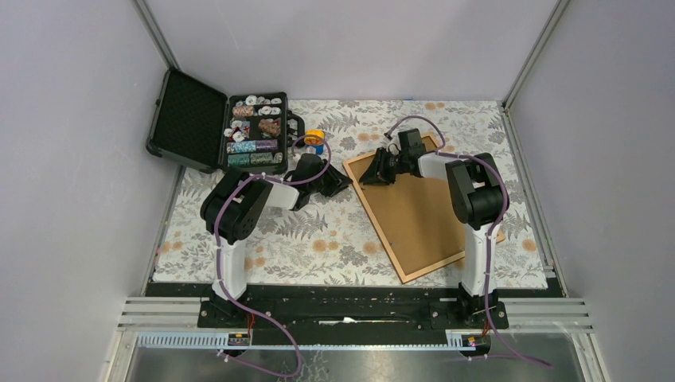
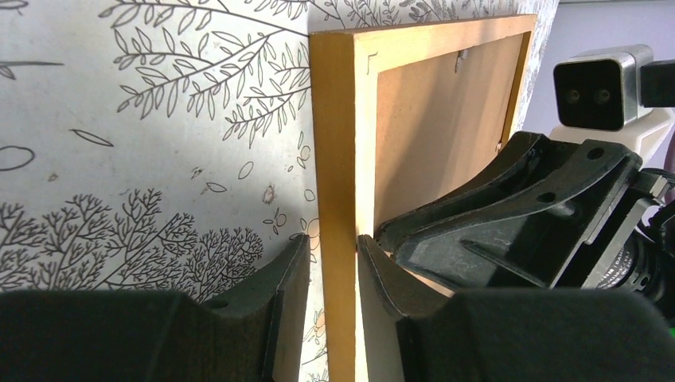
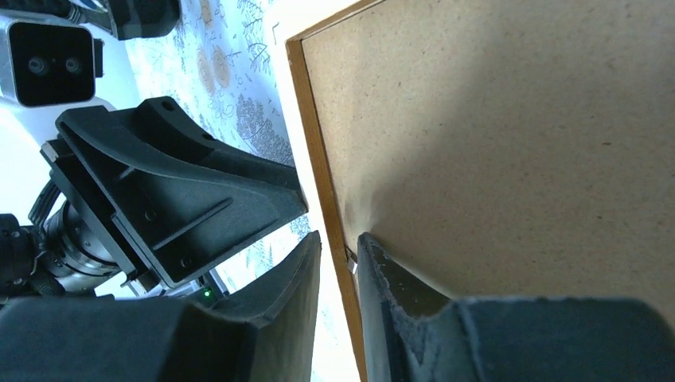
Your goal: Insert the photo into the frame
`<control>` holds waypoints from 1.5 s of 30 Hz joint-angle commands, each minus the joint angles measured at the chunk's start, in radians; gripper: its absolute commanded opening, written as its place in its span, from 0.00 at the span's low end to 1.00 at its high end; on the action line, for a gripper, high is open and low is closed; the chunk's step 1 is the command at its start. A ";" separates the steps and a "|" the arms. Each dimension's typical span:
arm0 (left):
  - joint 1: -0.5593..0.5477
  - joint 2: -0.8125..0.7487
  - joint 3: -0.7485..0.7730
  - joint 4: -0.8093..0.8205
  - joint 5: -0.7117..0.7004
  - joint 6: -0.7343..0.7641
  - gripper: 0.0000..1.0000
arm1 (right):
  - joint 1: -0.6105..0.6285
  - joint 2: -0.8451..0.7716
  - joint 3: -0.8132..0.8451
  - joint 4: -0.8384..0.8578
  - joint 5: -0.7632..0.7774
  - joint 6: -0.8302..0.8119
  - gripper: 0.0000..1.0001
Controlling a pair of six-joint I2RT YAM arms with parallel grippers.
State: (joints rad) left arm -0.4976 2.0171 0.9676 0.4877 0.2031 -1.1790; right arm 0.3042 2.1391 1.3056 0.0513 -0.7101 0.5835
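Table wears a leaf-and-flower cloth (image 1: 318,239). Far left sits an open black case (image 1: 187,119), its tray full of small sorted bits, w/ a little yellow-orange roll (image 1: 316,137) just beside it – too small to tell what it is. The frame (image 1: 374,223) lies right of centre, back side up, the brown backing board (image 1: 418,211) filling it, one long side running under the right arm's upper link. Nothing else lies on the frame.

Both arms meet at the frame's far-left corner, wrists nearly nose to nose. The left gripper (image 2: 333,270) is almost together, fingers either side of the light wood moulding – clamped on it. The right gripper (image 3: 341,270) comes from the opp. side: one finger over the board face, the other over the moulding's top face, at a small metal tab on the inner edge. Whether that corner is off the cloth can't be told.
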 commanded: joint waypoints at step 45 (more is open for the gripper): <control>-0.033 -0.115 -0.113 0.159 0.013 0.153 0.66 | 0.292 -0.699 -0.358 -0.687 0.605 -0.221 0.81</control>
State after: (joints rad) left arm -0.5125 1.9759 0.8948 0.6083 0.2283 -1.0958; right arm 0.5076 1.5227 1.0473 -0.5488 -0.2180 0.2935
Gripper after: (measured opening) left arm 0.629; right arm 0.808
